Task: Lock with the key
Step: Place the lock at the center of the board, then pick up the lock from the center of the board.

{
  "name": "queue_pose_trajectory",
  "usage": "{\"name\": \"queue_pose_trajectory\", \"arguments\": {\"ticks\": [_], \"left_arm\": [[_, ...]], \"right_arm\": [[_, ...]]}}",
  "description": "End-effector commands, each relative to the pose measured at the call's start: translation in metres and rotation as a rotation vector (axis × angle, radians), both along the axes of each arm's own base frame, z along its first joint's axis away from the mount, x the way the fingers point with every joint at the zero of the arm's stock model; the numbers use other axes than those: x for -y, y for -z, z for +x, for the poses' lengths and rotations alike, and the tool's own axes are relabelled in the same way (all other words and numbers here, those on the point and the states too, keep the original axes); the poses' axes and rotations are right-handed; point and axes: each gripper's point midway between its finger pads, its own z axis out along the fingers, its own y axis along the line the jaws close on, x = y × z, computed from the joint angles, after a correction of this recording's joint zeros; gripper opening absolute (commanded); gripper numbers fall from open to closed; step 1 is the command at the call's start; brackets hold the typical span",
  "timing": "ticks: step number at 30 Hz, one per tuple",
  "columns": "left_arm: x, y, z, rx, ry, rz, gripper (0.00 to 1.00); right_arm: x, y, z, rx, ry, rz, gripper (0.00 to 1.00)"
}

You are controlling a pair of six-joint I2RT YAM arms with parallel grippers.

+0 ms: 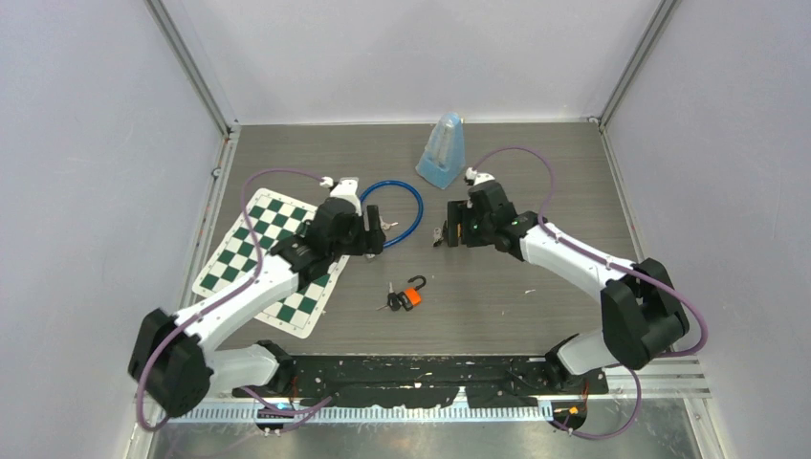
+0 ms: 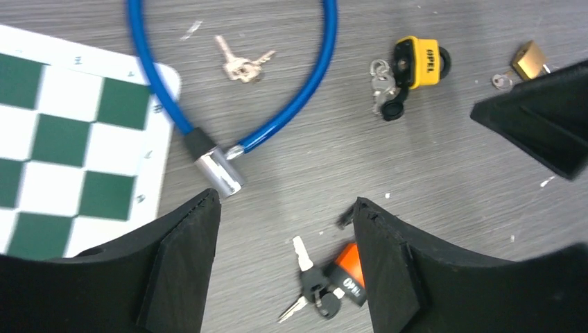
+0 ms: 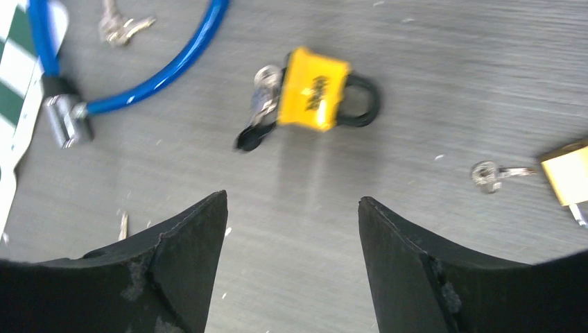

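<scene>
One green-and-white chequered mat (image 1: 244,249) lies at the left. Beside it is one blue cable lock (image 2: 330,28), with two loose silver keys (image 2: 243,66) inside its loop. The left gripper (image 2: 286,201) hovers, jaws spread and empty. Three padlocks lie on the grey table (image 1: 536,287). The orange padlock (image 1: 411,296) is at centre, its shackle open and black-headed keys attached. The yellow padlock (image 3: 313,89), keys at its base, is under the right gripper (image 3: 292,198), whose jaws are spread and empty. The brass padlock (image 3: 567,173) is furthest right.

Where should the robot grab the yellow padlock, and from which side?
The yellow padlock lies flat, with its black loop at one end and keys at the other. It is best to come straight down and pinch the blocky yellow body across its two bare side edges. The open right claw probably hangs closest.
</scene>
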Motion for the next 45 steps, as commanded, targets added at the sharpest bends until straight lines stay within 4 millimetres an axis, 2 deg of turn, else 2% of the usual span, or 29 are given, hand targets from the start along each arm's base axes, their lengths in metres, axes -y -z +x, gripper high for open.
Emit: {"name": "queue_pose_trajectory", "arguments": {"ticks": [1, 2, 3, 4, 5, 6, 9, 13, 16, 18, 19, 21, 23, 25, 26, 27, 28, 30, 32, 34, 37, 42, 45], "left_arm": [[-0.049, -0.034, -0.002, 0.171, -0.116, 0.082, 0.74], [-0.057, -0.04, -0.005, 0.198, -0.133, 0.091, 0.76], [-0.066, -0.046, -0.007, 0.221, -0.154, 0.098, 0.79], [-0.073, -0.052, -0.01, 0.245, -0.167, 0.103, 0.82], [-0.078, -0.057, -0.012, 0.264, -0.18, 0.104, 0.85], [-0.084, -0.061, -0.015, 0.281, -0.193, 0.103, 0.89], [-0.096, -0.072, -0.022, 0.322, -0.215, 0.102, 0.98], [-0.105, -0.078, -0.032, 0.338, -0.218, 0.099, 1.0], [-0.109, -0.077, -0.041, 0.337, -0.214, 0.088, 1.0], [-0.111, -0.071, -0.047, 0.332, -0.211, 0.076, 1.0], [-0.112, -0.07, -0.05, 0.332, -0.21, 0.069, 1.0], [-0.115, -0.067, -0.056, 0.327, -0.212, 0.056, 0.99], [-0.119, -0.064, -0.061, 0.319, -0.218, 0.056, 1.0], [-0.123, -0.062, -0.065, 0.316, -0.223, 0.057, 1.0], [-0.125, -0.06, -0.067, 0.316, -0.226, 0.059, 1.0], [-0.126, -0.06, -0.068, 0.317, -0.227, 0.058, 1.0], [-0.127, -0.06, -0.069, 0.321, -0.228, 0.056, 0.99], [-0.129, -0.058, -0.071, 0.324, -0.233, 0.055, 1.0], [-0.13, -0.057, -0.073, 0.326, -0.236, 0.054, 1.0], [-0.131, -0.055, -0.074, 0.323, -0.237, 0.055, 1.0], [-0.133, -0.054, -0.076, 0.322, -0.237, 0.059, 1.0], [-0.135, -0.054, -0.078, 0.32, -0.237, 0.059, 1.0], [-0.135, -0.053, -0.08, 0.319, -0.238, 0.055, 1.0]], "right_arm": [[-0.018, -0.006, -0.033, 0.025, -0.026, -0.108, 0.7], [-0.019, -0.004, -0.037, 0.029, -0.002, -0.122, 0.69], [-0.029, 0.0, -0.051, 0.009, 0.003, -0.115, 0.69], [-0.027, 0.002, -0.052, 0.019, 0.047, -0.138, 0.7], [-0.035, 0.004, -0.064, -0.002, 0.083, -0.12, 0.71], [-0.033, 0.005, -0.064, 0.008, 0.13, -0.133, 0.74], [-0.051, 0.005, -0.079, -0.056, 0.273, -0.07, 0.76], [-0.076, 0.003, -0.089, -0.146, 0.419, -0.002, 0.77], [-0.094, 0.012, -0.099, -0.222, 0.489, 0.02, 0.74], [-0.106, 0.02, -0.1, -0.257, 0.509, 0.014, 0.68], [-0.106, 0.03, -0.102, -0.278, 0.518, -0.014, 0.58], [-0.11, 0.039, -0.102, -0.297, 0.536, -0.017, 0.45], [-0.113, 0.042, -0.103, -0.301, 0.544, -0.014, 0.4], [-0.112, 0.043, -0.106, -0.303, 0.553, -0.016, 0.4], [-0.113, 0.042, -0.107, -0.302, 0.551, -0.011, 0.4], [-0.113, 0.041, -0.109, -0.307, 0.551, -0.01, 0.45], [-0.114, 0.042, -0.111, -0.312, 0.552, -0.011, 0.57], [-0.118, 0.044, -0.117, -0.338, 0.553, -0.007, 0.67], [-0.122, 0.049, -0.123, -0.373, 0.552, -0.009, 0.83], [-0.127, 0.055, -0.13, -0.425, 0.554, -0.011, 0.87], [-0.13, 0.062, -0.137, -0.473, 0.581, -0.023, 0.87], [-0.128, 0.064, -0.135, -0.478, 0.646, -0.029, 0.78], [-0.124, 0.065, -0.132, -0.461, 0.686, -0.038, 0.76]]}}
